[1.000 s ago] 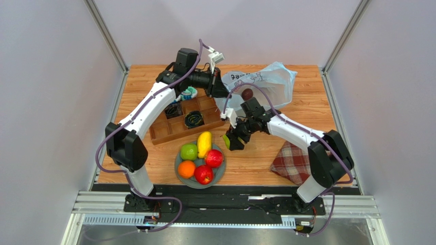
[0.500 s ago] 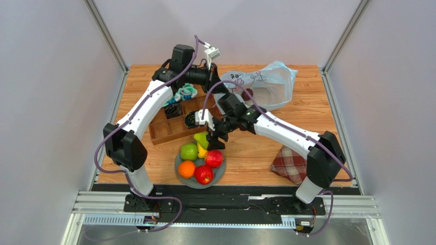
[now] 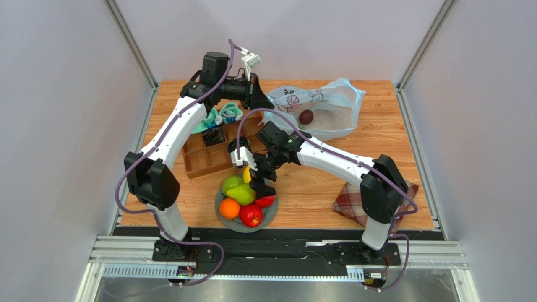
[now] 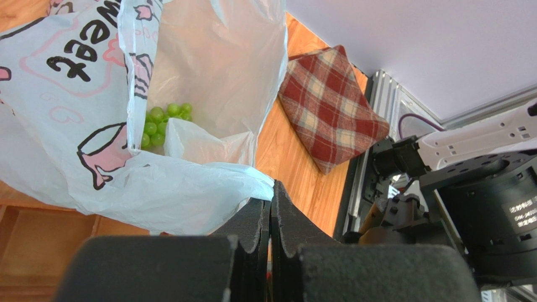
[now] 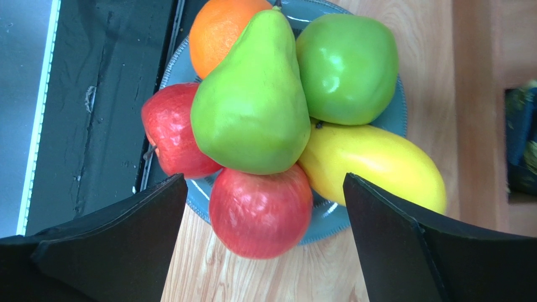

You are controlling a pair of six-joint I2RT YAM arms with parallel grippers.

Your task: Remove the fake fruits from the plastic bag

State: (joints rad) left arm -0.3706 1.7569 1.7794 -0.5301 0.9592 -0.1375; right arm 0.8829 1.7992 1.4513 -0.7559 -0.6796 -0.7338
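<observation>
The pale-blue plastic bag (image 3: 321, 100) lies at the back of the table with a dark plum (image 3: 306, 117) inside. My left gripper (image 3: 257, 100) is shut on the bag's edge (image 4: 189, 189) and holds the mouth open. Green grapes (image 4: 161, 119) show inside. My right gripper (image 3: 259, 185) hangs open just above the grey plate (image 3: 272, 215). In the right wrist view a green pear (image 5: 252, 107) lies on the pile, clear of the fingers (image 5: 126, 239). Under it are a green apple (image 5: 346, 69), an orange (image 5: 220, 28), a mango (image 5: 372, 163) and two red apples (image 5: 260, 211).
A wooden compartment tray (image 3: 208, 157) stands behind the plate, with teal-and-white socks (image 3: 227, 115) at its far end. A red plaid cloth (image 3: 348, 204) lies at the front right, partly under the right arm. The plate sits near the table's front edge.
My right gripper carried the green pear left and forward to the plate and opened, leaving it on the pile. My left gripper shifted slightly left, still holding the bag.
</observation>
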